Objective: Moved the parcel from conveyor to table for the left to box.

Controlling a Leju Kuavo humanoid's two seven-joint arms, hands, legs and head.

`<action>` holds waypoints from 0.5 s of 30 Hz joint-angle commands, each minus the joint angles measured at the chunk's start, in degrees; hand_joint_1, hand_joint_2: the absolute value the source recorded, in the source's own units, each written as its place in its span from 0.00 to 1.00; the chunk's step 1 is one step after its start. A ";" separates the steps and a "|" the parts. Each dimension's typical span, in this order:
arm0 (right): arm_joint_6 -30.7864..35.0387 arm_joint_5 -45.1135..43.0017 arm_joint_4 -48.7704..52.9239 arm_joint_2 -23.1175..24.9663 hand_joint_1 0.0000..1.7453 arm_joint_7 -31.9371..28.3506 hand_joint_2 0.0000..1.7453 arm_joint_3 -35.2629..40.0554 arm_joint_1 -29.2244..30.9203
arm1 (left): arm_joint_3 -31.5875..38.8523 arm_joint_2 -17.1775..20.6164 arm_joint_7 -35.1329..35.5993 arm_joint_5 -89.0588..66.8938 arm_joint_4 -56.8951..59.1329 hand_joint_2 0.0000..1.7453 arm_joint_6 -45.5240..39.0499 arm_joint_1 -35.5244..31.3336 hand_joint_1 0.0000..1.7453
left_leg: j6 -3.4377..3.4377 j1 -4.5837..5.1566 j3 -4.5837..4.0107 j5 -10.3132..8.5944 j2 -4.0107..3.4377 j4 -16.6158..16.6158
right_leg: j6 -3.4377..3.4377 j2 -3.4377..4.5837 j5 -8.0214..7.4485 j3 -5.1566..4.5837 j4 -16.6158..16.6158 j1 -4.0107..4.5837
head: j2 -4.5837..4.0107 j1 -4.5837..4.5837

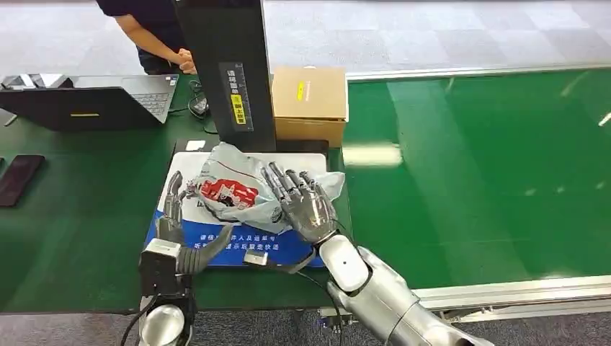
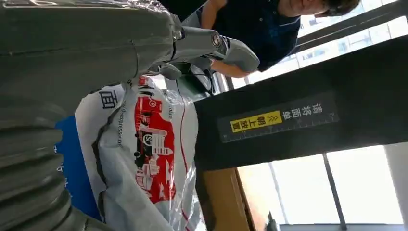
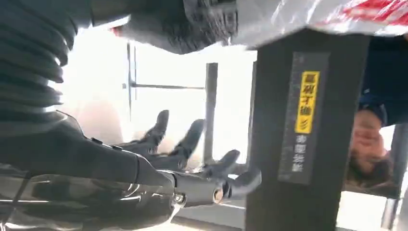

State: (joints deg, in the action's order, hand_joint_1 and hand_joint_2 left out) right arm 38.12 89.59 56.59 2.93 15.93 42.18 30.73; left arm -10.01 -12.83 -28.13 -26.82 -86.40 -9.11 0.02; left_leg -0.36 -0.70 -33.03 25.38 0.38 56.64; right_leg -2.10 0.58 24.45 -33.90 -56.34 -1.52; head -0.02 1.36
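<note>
phone: black phone (image 1: 19,178) flat at far left edge of table (image 1: 79,216)
laptop: open laptop (image 1: 94,97) on table's back left, well apart from parcel
person: dark-shirted person (image 1: 148,32) standing behind table, hand near black post
left robot hand: left robot hand (image 1: 175,223) on left side of parcel, fingers (image 1: 173,194) pointing up alongside its left edge, thumb stuck out toward parcel's lower side; fingers apart, not closed round anything; cannot tell if it touches the bag. In left wrist view the fingers reach across above the bag
mat: blue and white printed mat (image 1: 216,241) on table under parcel
parcel: grey plastic mailer parcel (image 1: 238,191) with red print, crumpled, lying on mat just in front of black post; red print also visible in left wrist view (image 2: 149,144)
post: black upright post (image 1: 227,68) with yellow label, standing behind parcel
right robot hand: right robot hand (image 1: 306,205) spread flat, palm over right end of parcel, fingers apart and extended toward post; gripping nothing. Right wrist view shows fingers (image 3: 192,137) splayed, bag above them
box: brown cardboard box (image 1: 310,101) right of post, at table's back edge, beside conveyor
conveyor: green conveyor belt (image 1: 490,173) on right
</note>
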 commanded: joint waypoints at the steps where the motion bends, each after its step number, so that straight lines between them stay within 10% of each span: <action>1: -0.13 0.40 -0.46 0.69 0.00 -5.71 0.00 -5.27 -1.78 | -1.31 1.75 -0.08 0.37 2.70 1.00 -0.24 -2.01 0.00 | 0.01 0.00 0.16 -0.01 0.08 -0.10 | 0.13 -0.14 0.04 0.17 0.06 0.03 | 0.00 0.00; 12: 1.88 -14.10 15.55 2.44 0.00 -21.10 0.00 -14.72 -10.04 | -0.85 0.95 0.72 0.01 2.21 1.00 0.05 -2.30 0.00 | 0.00 0.00 0.13 0.03 0.12 -0.04 | 0.17 -0.21 0.11 0.15 -0.01 0.04 | 0.00 -0.02; 13: 1.88 -20.95 21.81 3.32 0.00 -26.96 1.00 -17.82 -12.75 | -0.77 0.85 0.90 -0.23 2.16 1.00 0.13 -2.40 0.00 | 0.00 0.00 0.05 0.01 0.10 -0.03 | 0.12 -0.17 0.06 0.07 0.00 0.03 | 0.00 0.00; 15: 1.88 -30.03 25.14 5.69 0.00 -35.93 1.00 -21.85 -15.33 | -0.72 0.82 0.95 -0.34 2.33 1.00 0.13 -2.50 0.00 | 0.00 -0.01 -0.01 0.01 0.12 -0.02 | 0.13 -0.18 0.07 0.02 -0.03 0.03 | 0.00 0.00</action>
State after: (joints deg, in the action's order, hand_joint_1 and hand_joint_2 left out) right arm 39.60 77.63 65.91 4.59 -3.36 32.15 23.34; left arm -10.05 -12.81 -27.87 -26.45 -86.38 -9.27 -0.51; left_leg -0.36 -0.70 -33.04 25.38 0.38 56.63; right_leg -2.10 0.58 24.45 -33.91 -56.34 -1.52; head -0.02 1.36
